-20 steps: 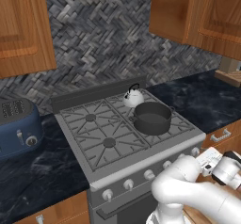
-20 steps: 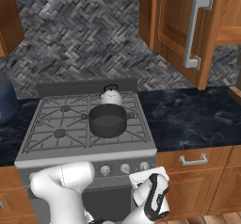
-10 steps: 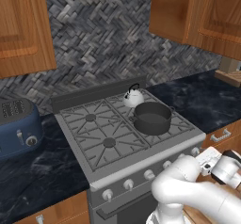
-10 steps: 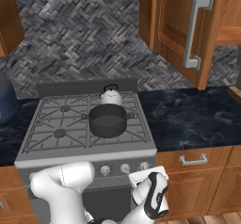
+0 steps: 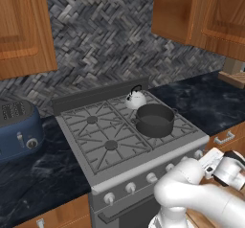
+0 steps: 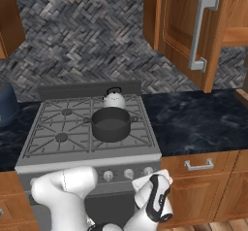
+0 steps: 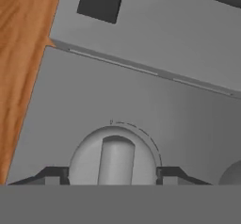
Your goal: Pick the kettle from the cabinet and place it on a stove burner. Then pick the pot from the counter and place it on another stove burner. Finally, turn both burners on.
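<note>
In the hand view the tool (image 7: 113,176) is seen pressed close against the front panel of the range, its two dark fingertips (image 7: 52,175) set either side of a round grey knob (image 7: 113,158) with a raised bar across its face. The jaws are partly closed, about as wide as the knob; each tip is seen at the knob's rim, and it is judged, not plainly shown, that the knob is gripped. The knob is expected to be rigid, smooth and somewhat slippery, turning stiffly on its axis; it is best taken across its round rim or across the bar, so that a twist of the wrist is passed on without slipping. A second knob is glimpsed at the lower right edge, and orange-brown wood is seen along the left. In the base views the white arm is folded low before the range (image 5: 119,167), with the hand at the right end of the knob row. On top, the pot (image 5: 154,119) is set on the front right burner, and the kettle (image 5: 135,99) just behind it on the rear right burner, nearly touching. Both are judged placed, so the burners are what remain. A blue toaster (image 5: 19,129) stands on the black worktop (image 5: 206,100) to the left.
</note>
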Controlling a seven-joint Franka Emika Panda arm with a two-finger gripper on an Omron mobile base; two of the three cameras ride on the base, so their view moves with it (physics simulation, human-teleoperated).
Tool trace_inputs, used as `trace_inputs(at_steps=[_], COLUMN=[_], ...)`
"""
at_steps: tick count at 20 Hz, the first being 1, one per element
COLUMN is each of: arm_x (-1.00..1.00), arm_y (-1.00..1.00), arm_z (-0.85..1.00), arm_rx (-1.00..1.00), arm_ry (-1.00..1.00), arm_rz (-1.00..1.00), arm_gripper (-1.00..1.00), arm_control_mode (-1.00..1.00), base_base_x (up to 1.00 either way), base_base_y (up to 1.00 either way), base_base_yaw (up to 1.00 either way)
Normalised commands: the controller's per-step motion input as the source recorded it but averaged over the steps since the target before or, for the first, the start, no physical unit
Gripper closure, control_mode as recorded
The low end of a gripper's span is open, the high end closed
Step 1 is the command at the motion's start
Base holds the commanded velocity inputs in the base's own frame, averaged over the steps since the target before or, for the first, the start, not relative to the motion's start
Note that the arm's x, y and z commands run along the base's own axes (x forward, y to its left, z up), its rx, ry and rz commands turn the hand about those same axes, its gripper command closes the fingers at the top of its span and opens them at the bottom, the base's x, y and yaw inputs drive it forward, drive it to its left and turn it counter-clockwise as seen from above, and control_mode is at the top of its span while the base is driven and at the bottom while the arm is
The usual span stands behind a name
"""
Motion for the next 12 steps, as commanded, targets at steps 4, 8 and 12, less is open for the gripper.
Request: trace_inputs(at_steps=[4, 8, 12], arm_x=[-0.09, -0.11, -0.12], arm_y=[0.0, 0.0, 0.0], arm_z=[0.0, 0.0, 0.0], arm_rx=[-0.3, -0.3, -0.29], arm_ry=[0.0, 0.0, 0.0], arm_rz=[0.0, 0.0, 0.0], arm_gripper=[1.0, 1.0, 1.0], arm_control_mode=[-1.0, -1.0, -1.0], base_base_x=[0.0, 0.0, 0.0], base_base_y=[0.0, 0.0, 0.0], base_base_yaw=[0.0, 0.0, 0.0])
